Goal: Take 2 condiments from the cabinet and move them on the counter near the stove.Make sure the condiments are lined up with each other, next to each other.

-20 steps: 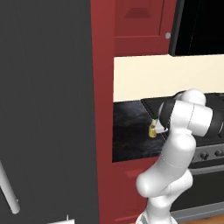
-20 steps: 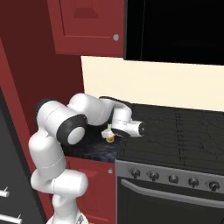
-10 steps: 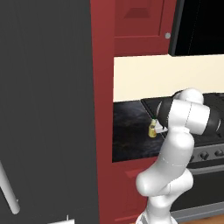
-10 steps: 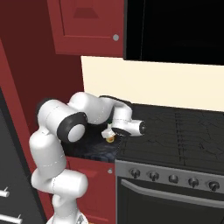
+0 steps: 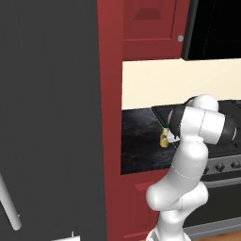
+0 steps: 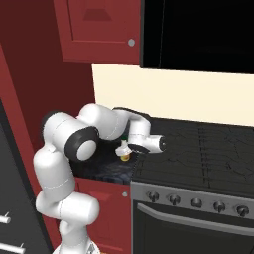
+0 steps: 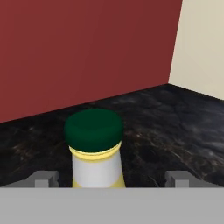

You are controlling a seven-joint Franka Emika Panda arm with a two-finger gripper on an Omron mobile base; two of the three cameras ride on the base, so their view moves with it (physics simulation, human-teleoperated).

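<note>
the yellow bottle (image 7: 96,151) is seen upright on the counter (image 6: 101,171) just left of the stove (image 6: 198,154), between the spread, non-touching fingertips of the gripper (image 7: 109,179), and could be toppled if brushed during retreat.

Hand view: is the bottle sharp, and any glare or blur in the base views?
Hand view: yellow bottle crisp, its dark green cap evenly lit, no glare. Left base view: the bottle tiny, label unreadable. Right base view: black counter dim, veins faint; no motion blur.

One yellow bottle (image 7: 96,151) stands on one black counter (image 7: 175,127), with one stove (image 6: 208,149) at its three o'clock and one cabinet door (image 6: 99,30) at twelve.
</note>
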